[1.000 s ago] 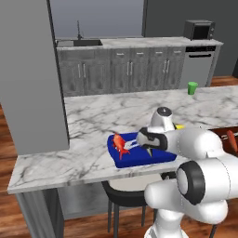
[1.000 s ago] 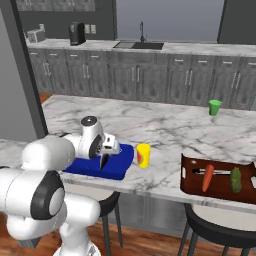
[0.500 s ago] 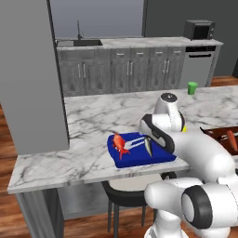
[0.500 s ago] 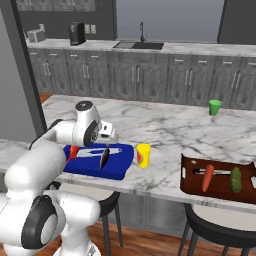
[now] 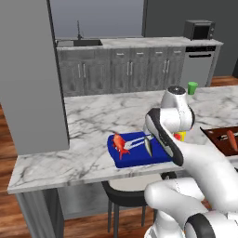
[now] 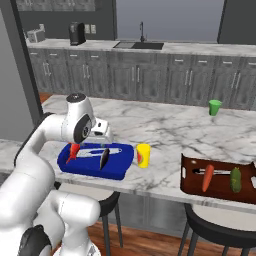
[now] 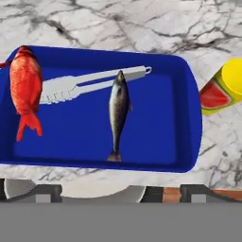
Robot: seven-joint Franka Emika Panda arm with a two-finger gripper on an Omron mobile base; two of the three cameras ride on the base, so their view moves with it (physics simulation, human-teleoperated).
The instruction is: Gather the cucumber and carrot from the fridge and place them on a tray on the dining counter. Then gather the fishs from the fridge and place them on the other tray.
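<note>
The deep-blue tray [image 7: 189, 111] lies on the marble dining counter [image 5: 93, 116] near its front edge. In it lie the red-orange fish [image 7: 26, 85] at one end, the slim silver fish [image 7: 118, 111] in the middle, and pale tongs [image 7: 85, 84] between them. My gripper [image 7: 122, 193] hangs open and empty above the tray's near rim, touching nothing. It is also seen from the right base view, gripper [image 6: 102, 141] over the tray [image 6: 95, 162]. Carrot [image 6: 207, 178] and cucumber [image 6: 235, 180] rest on a brown tray [image 6: 220, 192] to the right. The fridge is out of view.
A yellow cup with a watermelon print [image 6: 143, 155] stands just right of the blue tray. A green cup [image 6: 215, 107] sits at the counter's far side. Stools [image 5: 123, 195] stand under the front edge. Grey cabinets with a sink [image 5: 88, 42] line the back wall.
My hand has lifted up and back from the blue tray, staying open. The silver fish stays in the tray beside the tongs.
</note>
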